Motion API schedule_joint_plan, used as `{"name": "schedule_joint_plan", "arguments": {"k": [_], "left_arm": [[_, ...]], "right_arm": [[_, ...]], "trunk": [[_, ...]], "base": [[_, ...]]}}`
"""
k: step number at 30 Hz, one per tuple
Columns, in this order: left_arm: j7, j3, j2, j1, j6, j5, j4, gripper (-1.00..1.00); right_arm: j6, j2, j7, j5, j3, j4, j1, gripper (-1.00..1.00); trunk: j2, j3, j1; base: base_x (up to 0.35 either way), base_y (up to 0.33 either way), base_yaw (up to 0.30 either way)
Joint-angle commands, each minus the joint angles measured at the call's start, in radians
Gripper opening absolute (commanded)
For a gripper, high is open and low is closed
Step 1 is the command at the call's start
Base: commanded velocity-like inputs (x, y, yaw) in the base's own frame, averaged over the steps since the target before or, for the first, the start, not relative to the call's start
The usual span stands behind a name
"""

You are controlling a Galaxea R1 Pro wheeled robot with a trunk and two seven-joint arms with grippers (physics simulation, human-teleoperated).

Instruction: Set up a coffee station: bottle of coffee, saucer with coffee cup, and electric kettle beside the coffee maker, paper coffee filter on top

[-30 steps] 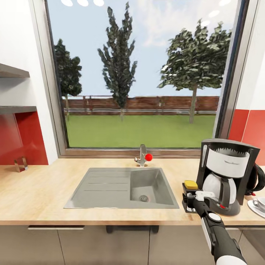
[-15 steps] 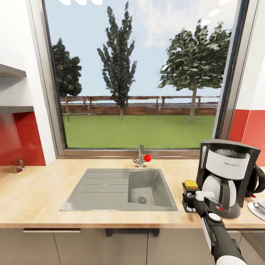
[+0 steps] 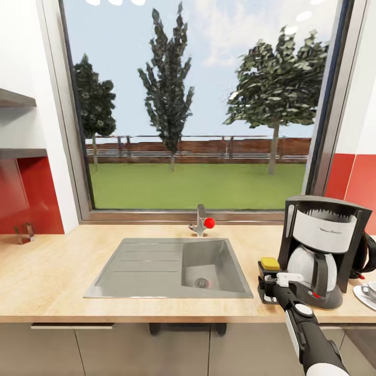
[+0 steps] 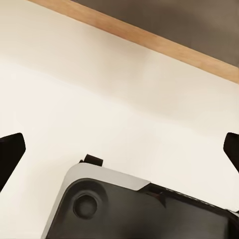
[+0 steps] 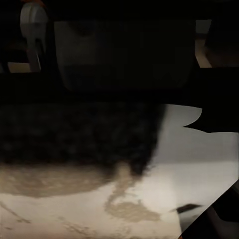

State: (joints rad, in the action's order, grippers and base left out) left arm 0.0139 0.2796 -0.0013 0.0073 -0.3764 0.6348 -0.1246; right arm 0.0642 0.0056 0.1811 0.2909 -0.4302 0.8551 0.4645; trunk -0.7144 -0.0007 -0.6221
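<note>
head view: the right gripper (image 3: 269,284) sits low over the countertop (image 3: 57,271) at the near edge, just beside the coffee maker (image 3: 319,249). its fingers are clamped on the bottle of coffee (image 3: 270,267); the yellow-gold cap shows above the fingers, and the dark body sits between them. the bottle is upright, its base at or very near the worktop; contact with the surface cannot be told. the bottle stands close to the base of the coffee maker, on the side of the fingers facing the sink (image 3: 172,267).

the coffee maker stands upright on the countertop, glass carafe in place, red switch visible at its base. past it, away from the fingers, part of the electric kettle (image 3: 367,256) shows behind the machine at the frame edge. the saucer (image 3: 363,296) lies on the worktop there too, with the coffee cup (image 3: 369,290) on it, both cut off by the frame edge.

the faucet (image 3: 201,221) with a red knob stands behind the sink basin, under the window (image 3: 198,104). well apart from the fingers, at the far end of the worktop, the kitchen shelf (image 3: 18,153) boards meet the wall above a red backsplash.

right wrist view: very dark and blurred; a dark mass lies close ahead of the fingers, with a pale label-like surface beneath. details cannot be told.

left wrist view: the left gripper (image 4: 119,149) has its two dark fingertips (image 4: 10,152) wide apart, nothing between them; a pale surface and a wood-toned strip lie beyond.
</note>
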Motion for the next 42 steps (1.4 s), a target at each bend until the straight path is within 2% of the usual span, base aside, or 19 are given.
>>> {"name": "schedule_joint_plan", "arguments": {"k": [1,34,42], "left_arm": [[0.001,0.008,0.001,0.0,-0.003,0.01,-0.001,1.0],[0.001,0.007,0.003,0.001,-0.004,0.011,-0.001,1.0],[0.001,0.008,0.0,0.001,-0.007,0.01,-0.001,1.0]], "right_arm": [[0.004,0.001,0.008,0.007,-0.003,0.001,0.0,-1.0],[0.004,0.002,0.008,0.007,-0.003,-0.002,0.0,-1.0],[0.005,0.003,0.008,0.009,-0.002,-0.002,0.0,-1.0]], "trunk": [[-0.008,-0.003,-0.004],[-0.239,-0.107,-0.131],[-0.239,-0.107,-0.131]], "base": [[0.0,0.0,0.0],[0.0,0.0,0.0],[0.0,0.0,0.0]]}}
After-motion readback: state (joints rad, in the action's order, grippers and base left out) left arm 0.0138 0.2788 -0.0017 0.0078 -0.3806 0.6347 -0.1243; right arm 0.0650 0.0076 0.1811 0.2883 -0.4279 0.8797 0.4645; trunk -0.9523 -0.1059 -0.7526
